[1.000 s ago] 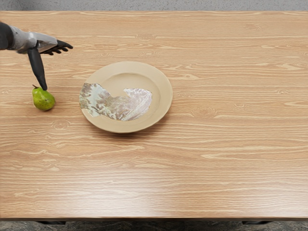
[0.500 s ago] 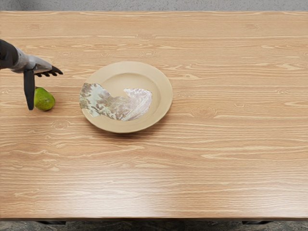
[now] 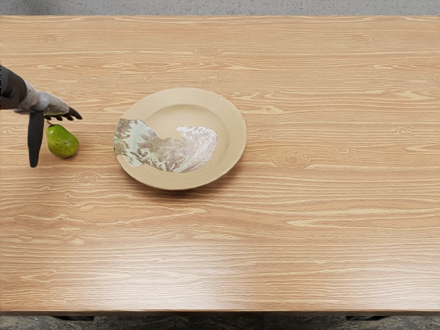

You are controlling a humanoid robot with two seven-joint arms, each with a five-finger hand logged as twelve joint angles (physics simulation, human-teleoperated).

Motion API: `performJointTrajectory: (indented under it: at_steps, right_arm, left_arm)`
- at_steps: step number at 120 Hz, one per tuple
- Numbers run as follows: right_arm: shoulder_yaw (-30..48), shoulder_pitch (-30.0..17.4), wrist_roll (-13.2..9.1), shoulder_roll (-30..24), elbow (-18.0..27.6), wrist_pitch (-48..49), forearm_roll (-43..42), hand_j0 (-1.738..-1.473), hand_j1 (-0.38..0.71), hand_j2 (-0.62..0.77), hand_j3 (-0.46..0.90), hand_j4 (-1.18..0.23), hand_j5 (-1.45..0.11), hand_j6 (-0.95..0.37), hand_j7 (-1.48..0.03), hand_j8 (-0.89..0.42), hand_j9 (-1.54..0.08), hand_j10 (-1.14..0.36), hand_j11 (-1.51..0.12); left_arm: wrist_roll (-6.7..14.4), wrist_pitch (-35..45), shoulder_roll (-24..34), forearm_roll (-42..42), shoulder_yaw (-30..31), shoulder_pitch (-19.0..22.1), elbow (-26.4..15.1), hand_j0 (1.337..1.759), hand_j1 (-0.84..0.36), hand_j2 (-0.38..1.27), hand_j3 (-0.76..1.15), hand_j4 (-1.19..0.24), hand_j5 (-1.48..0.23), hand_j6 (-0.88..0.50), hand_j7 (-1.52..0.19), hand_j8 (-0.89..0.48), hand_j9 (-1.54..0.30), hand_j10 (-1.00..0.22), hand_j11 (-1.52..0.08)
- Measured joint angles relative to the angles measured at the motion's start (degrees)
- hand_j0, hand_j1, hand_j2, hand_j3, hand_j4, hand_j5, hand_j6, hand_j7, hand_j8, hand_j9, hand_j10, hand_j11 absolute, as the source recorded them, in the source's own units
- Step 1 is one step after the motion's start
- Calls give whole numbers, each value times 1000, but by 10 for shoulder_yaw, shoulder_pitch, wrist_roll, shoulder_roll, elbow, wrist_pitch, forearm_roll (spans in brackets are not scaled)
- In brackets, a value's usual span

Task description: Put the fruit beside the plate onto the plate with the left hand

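Observation:
A small green pear lies on the table just left of the tan plate, which has a mottled patterned patch in its bowl. My left hand reaches in from the left edge and hovers right over the pear. Its thumb hangs straight down on the pear's left side while the dark fingers point right, above the pear's top. The hand is open and holds nothing; whether it touches the pear I cannot tell. The right arm does not show.
The wooden table fills the view, with its front edge near the bottom and its back edge near the top.
My left hand has drawn back to the left and dropped lower, so the thumb now hangs left of the pear instead of above it. Pear and plate have not moved.

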Motion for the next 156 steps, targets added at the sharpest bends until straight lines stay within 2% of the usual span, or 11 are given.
performJointTrajectory:
  at_steps: [28, 55, 68, 109, 156]
  right_arm:
    - [0, 0, 0, 0, 0, 0, 0, -1658, -320, -5, 0, -24, -31, -24, -31, -24, -31, -24, -31]
    - [0, 0, 0, 0, 0, 0, 0, -1658, -320, -5, 0, -24, -31, -24, -31, -24, -31, -24, -31]
    - [0, 0, 0, 0, 0, 0, 0, -1658, -320, -5, 0, -24, -31, -24, -31, -24, -31, -24, -31]
    - [0, 0, 0, 0, 0, 0, 0, -1658, -320, -5, 0, -24, -31, -24, -31, -24, -31, -24, -31]
    - [0, 0, 0, 0, 0, 0, 0, -1658, -320, -5, 0, -24, -31, -24, -31, -24, -31, -24, -31]
  left_arm:
    - [1, 0, -15, 6, 2, 0, 30, 1658, 349, 0, 0, -2, 0, -3, 0, -2, 0, -2, 0]
    - [1, 0, -58, 7, 1, 12, 94, 1658, 349, 0, 0, -2, 0, -2, 0, -2, 0, -1, 0]
    - [1, 0, -65, 10, 1, 21, 111, 1658, 349, 0, 0, -2, 0, -2, 0, -2, 0, -1, 0]
    - [1, 0, -83, 27, 0, 32, 120, 1658, 349, 0, 0, -1, 0, -2, 0, -2, 0, -1, 0]
    - [0, 0, -91, 25, 0, 41, 111, 1658, 349, 0, 0, -1, 0, -2, 0, -2, 0, -1, 0]
